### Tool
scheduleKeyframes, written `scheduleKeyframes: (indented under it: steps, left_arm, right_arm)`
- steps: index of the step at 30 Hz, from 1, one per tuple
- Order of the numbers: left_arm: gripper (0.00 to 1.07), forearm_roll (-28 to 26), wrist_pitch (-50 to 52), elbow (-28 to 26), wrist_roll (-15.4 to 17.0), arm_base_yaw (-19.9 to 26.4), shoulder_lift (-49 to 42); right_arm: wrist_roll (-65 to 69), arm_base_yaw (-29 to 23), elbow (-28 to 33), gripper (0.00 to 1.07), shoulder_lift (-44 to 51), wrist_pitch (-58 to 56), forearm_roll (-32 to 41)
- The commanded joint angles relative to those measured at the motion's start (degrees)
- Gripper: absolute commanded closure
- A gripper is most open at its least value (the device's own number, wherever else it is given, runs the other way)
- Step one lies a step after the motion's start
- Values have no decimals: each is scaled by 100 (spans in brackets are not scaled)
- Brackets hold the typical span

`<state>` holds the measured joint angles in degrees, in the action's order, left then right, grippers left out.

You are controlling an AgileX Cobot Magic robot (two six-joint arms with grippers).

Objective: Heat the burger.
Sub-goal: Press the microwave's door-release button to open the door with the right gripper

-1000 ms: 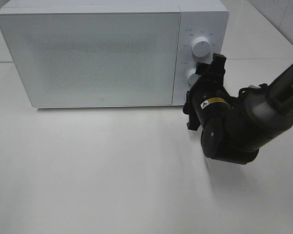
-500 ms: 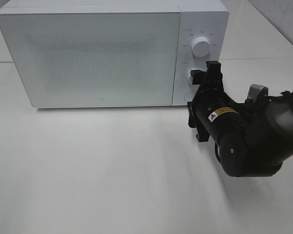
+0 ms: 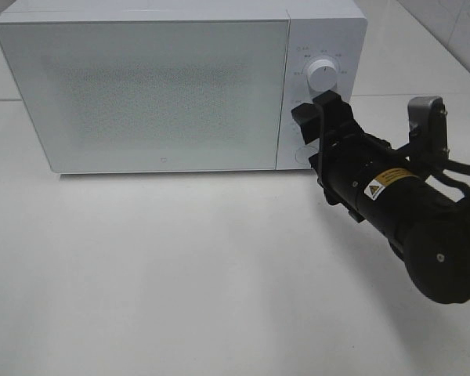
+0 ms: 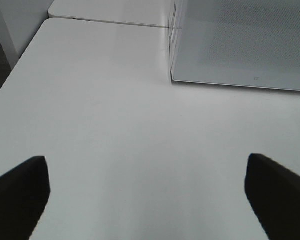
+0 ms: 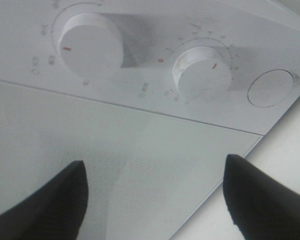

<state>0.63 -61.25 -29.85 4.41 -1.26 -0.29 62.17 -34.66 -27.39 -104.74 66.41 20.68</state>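
Fingers of the right claw spread wide, nothing between them, released. Both black tips, matte and rounded, poised in front of the microwave, at the seam where the door meets the control panel. From the high camera the right claw stands over the lower knob and hides it; whether a tip touches the panel cannot be told. Lower knob: white, round, smooth, with a short red pointer mark. Upper knob the same make. A flat round button just beside the lower knob, at the panel's bottom end. Right arm thick and black, with a small yellow label on its barrel and a silver bracket at the wrist. Microwave a white box with a shut door, the pane pale and covered in a fine dotted mesh, too clouded to see through. Burger not to be seen in any view; whether it sits behind that door cannot be told. Left claw likewise open and empty, its two dark tips far apart, hanging above the bare table, well short of the microwave's near corner. Table white, smooth, faintly glossy.
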Motion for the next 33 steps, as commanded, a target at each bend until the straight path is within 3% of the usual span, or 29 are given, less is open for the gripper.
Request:
scheduleKeyframes:
  steps: [1, 2, 4, 5, 9, 17, 23, 33]
  left_arm:
    - [9, -23, -11, 6, -17, 17, -34]
    - [9, -23, -11, 6, -17, 17, -34]
    - [9, -23, -11, 6, -17, 17, -34]
    - [9, -23, -11, 6, -17, 17, -34]
    - [9, -23, -11, 6, -17, 17, -34]
    - [9, -23, -11, 6, -17, 17, -34]
    - [9, -23, -11, 6, -17, 17, -34]
    - [9, -23, -11, 6, -17, 17, -34]
  right_arm:
    - [-1438, 92, -29, 33, 602, -1312, -201]
    - [-1438, 92, -29, 33, 602, -1312, -201]
    - [-2555, 286, -166, 33, 997, -2659, -206]
    - [-2555, 286, -166, 33, 997, -2659, -206]
    - [-4549, 607, -567, 33, 1409, -4446, -304]
    - [-6635, 733, -1157, 33, 1896, -6904, -493]
    - [-6847, 733, -1662, 33, 2263, -8629, -1186]
    - [-6669, 722, -1788, 33, 3088, -10308, -1192]
